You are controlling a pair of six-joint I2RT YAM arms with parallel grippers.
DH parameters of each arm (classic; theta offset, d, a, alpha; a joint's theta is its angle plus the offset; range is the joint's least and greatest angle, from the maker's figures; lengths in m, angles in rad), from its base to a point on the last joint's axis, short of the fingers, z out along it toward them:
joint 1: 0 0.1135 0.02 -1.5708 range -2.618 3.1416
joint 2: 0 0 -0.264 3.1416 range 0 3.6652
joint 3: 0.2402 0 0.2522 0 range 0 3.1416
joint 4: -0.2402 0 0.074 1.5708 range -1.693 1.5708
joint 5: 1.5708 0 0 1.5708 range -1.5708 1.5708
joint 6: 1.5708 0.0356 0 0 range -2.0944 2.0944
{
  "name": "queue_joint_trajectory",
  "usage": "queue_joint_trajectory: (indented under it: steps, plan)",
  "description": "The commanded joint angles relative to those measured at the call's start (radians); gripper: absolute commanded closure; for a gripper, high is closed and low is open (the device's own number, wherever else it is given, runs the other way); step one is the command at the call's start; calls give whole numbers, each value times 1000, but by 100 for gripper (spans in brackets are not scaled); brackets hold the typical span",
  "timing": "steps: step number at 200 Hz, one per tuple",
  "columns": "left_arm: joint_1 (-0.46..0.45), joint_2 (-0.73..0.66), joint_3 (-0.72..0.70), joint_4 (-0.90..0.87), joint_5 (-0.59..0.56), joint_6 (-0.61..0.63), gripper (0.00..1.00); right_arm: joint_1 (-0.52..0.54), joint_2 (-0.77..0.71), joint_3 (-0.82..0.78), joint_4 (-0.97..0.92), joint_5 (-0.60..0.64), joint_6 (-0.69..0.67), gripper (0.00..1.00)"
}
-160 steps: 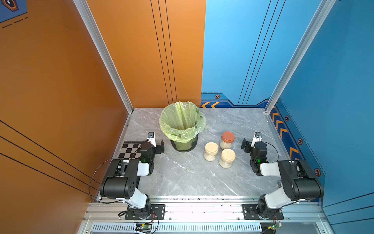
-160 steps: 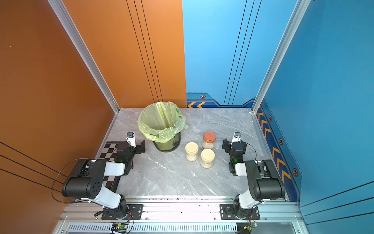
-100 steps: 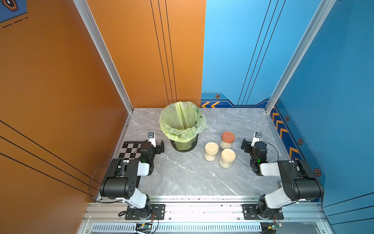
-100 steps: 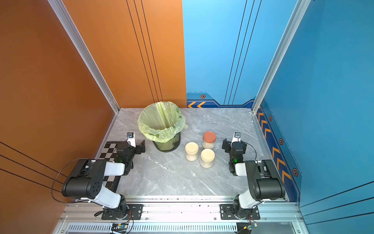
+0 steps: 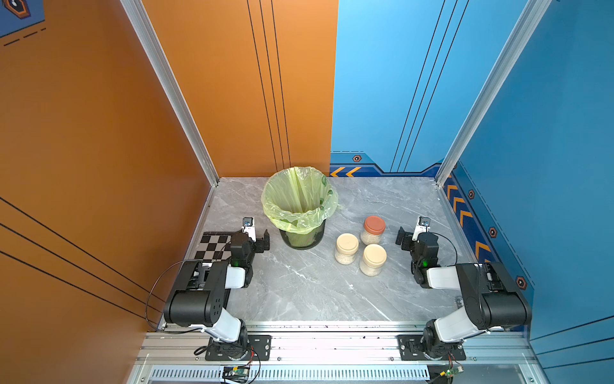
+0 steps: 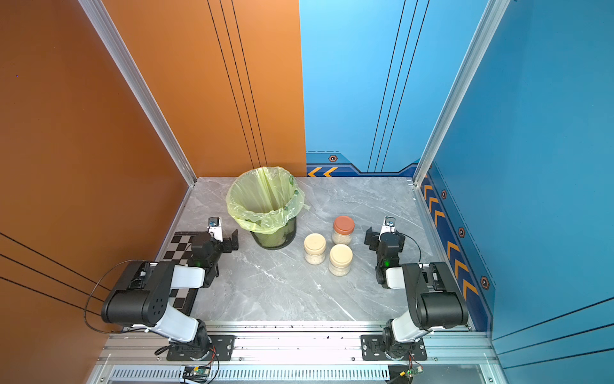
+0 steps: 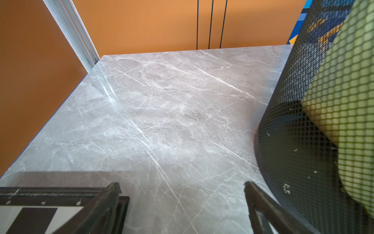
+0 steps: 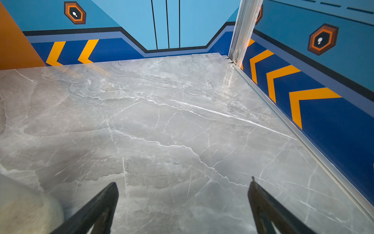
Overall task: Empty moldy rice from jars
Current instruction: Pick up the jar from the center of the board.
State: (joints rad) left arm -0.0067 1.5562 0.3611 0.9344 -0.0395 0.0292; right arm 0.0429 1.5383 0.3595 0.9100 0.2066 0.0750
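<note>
1. Three small clear squat jars are sitting capped on the grey marble-look table (image 5: 315,292). The reddish-brown-lidded jar (image 5: 374,230) is at the cluster's 12 o'clock, a beige-lidded jar (image 5: 347,248) at 8 and a second beige-lidded jar (image 5: 373,260) at 5. Pale off-white moldy rice (image 5: 368,237) is showing through the walls.
2. The cluster is sitting at 4 o'clock of the black mesh bin with a green plastic liner (image 5: 301,236).
3. The left end effector (image 7: 181,185) is hanging spread and empty at the bin's 9 o'clock, just beside it. The right end effector (image 8: 182,182) is spread and empty at the jars' 3 o'clock.
4. The jars are crowding each other, so I'm thinking wide jaws going for one are risking toppling a neighbour.
5. The lids are blocking any pour, and smooth walls may be slipping during the twist.
6. A left-arm bump is likely shoving that light bin, so rice ends up hitting the table.
</note>
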Motion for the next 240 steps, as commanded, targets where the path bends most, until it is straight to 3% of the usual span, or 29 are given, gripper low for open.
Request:
queue_joint_trajectory:
  steps: [1,35,96,157,182,240]
  plan:
    - [4,10,16,-5,20,-9,2,-3,4,0,18,22,9,0]
    - [7,5,14,-6,23,-9,2,2,-6,9,-5,47,14,0]
    - [-19,-84,-20,-9,-47,-3,2,36,-132,151,-348,150,5,0]
    - [-85,-196,-33,-69,-198,30,2,105,-228,309,-556,169,26,0]
    - [-115,-299,-36,-123,-255,44,2,129,-245,420,-727,167,81,0]
    - [-166,-520,82,-584,-321,12,2,216,-190,710,-1180,155,180,0]
